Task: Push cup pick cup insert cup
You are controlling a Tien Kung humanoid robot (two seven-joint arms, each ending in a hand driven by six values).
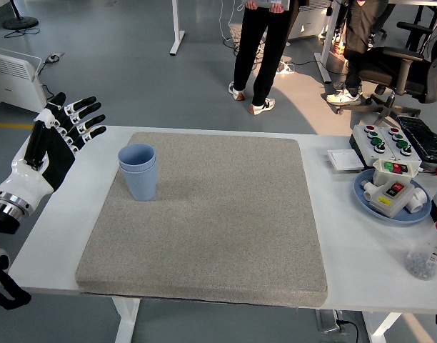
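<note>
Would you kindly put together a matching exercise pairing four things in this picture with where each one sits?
Things:
1. stacked pale blue plastic cups
2. robot's left hand
3. round blue plate
4. large grey fabric mat

Places:
A. right side of the white table
B. middle of the table
C. far left corner of the mat
D. over the table's left edge, fingers spread, empty

Pairs: 1-C, 2-D, 3-A, 4-B

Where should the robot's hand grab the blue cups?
Probably around the side wall of the blue cups, coming from the left, where the open left hand waits. They stand upright and nested on the mat, with open space on that side.
</note>
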